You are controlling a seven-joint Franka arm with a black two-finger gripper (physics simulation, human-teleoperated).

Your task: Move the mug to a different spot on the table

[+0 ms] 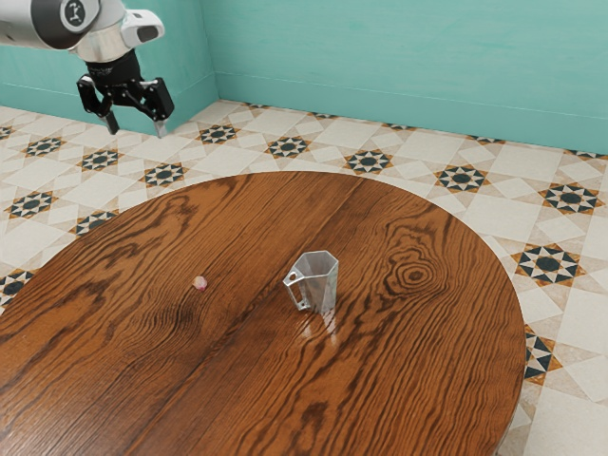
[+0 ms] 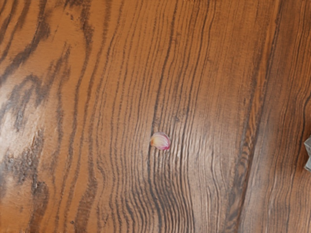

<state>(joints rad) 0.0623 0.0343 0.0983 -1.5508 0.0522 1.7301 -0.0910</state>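
Our arm (image 1: 66, 24) is cut off by the exterior view's upper left corner, so its base and nearer links are lost to us. The worktop (image 1: 142, 380) runs out past that view's left and lower edges, rim and all. The small pinkish thing (image 1: 199, 282) lying on it is too small there for us to name. The wrist view makes it a pale, pink-edged scrap, but we still cannot tell its kind. Of the mug (image 2: 308, 154) the wrist view gives us a grey sliver, cut by the frame's edge.
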